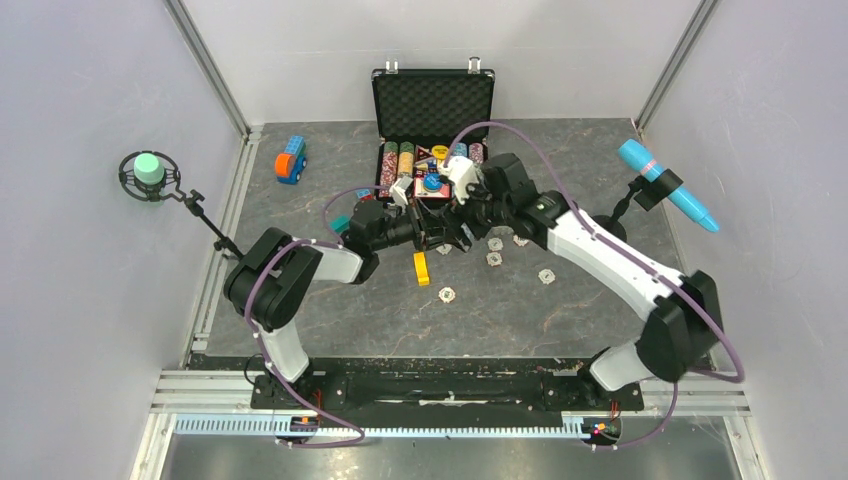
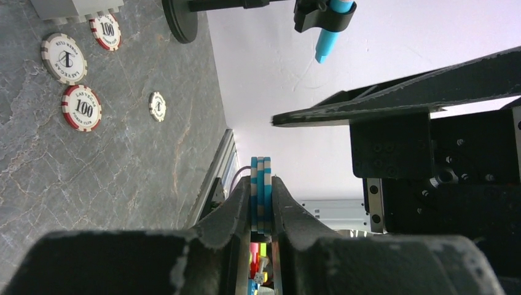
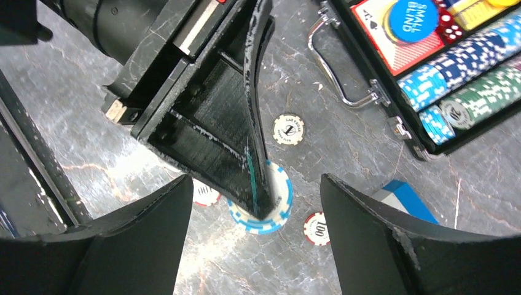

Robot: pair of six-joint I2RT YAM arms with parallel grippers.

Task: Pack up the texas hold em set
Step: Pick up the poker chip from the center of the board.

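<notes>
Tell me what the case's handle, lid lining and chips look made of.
Handle: probably metal, bright silver with glints. Lid lining: foam, dark and dimpled. Chips: likely hard plastic or clay composite, smooth with printed faces.

Both jaws crowd the briefcase front; free room lies left beside toy bricks.
</notes>
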